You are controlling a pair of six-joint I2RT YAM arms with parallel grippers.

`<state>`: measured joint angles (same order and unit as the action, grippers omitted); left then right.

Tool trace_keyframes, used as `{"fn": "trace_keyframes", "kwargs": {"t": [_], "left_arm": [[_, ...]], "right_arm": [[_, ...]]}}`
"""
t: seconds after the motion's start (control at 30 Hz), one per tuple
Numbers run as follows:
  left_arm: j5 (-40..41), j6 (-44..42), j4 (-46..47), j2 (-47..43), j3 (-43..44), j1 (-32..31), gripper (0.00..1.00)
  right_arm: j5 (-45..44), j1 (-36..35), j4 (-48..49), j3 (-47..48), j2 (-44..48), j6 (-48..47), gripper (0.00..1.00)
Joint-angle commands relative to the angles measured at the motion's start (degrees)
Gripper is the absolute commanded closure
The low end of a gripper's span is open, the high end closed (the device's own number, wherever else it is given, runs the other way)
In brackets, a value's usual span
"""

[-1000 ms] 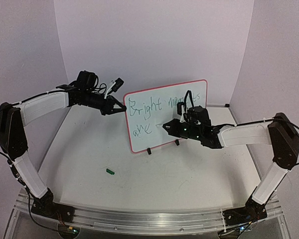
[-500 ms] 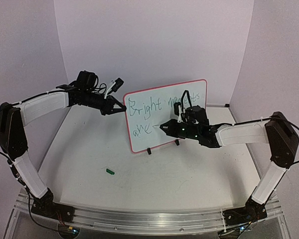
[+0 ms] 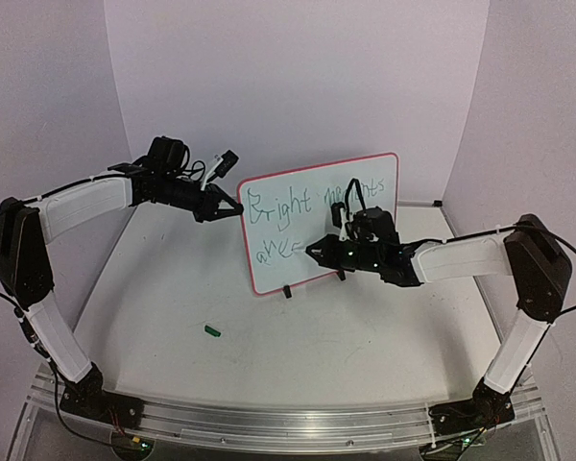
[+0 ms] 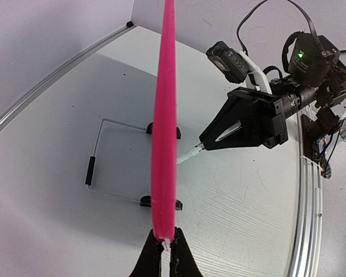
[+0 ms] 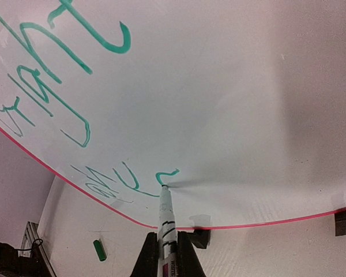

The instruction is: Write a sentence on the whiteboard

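The right claw (image 5: pixel 166 245) is closed tight on a marker (image 5: pixel 165 219), whose tip touches the board (image 5: pixel 230 86) low on its face, at the end of a green second line under "Bright". The left claw (image 4: pixel 164 257) is pinched shut on the board's pink rim at its left edge, steadying it. The board stands upright on black feet (image 5: pixel 341 222) mid-table (image 3: pixel 173 317), between the arms. The main risk, I judge, is pressing too hard: the tip could shove the board back or twist it out of the left pinch, so strokes skip. Too light, and the line breaks. The marker might also slip in the grip and smear letters already written.
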<state>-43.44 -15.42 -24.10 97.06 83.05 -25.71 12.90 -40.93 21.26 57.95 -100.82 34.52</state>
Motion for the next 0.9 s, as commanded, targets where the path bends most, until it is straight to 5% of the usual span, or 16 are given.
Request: {"fn": "trace_keyframes", "kwargs": {"t": [0.0, 0.87], "left_arm": [[-1.4, -0.8, -4.4, 1.1, 0.9, -1.2, 1.0], [-1.6, -0.6, -4.3, 1.3, 1.0, -1.2, 1.0]], "right_arm": [[-5.0, 0.4, -0.3, 1.1, 1.6, -0.9, 1.0], [-5.4, 0.9, -2.0, 4.7, 4.8, -2.1, 1.0]]}}
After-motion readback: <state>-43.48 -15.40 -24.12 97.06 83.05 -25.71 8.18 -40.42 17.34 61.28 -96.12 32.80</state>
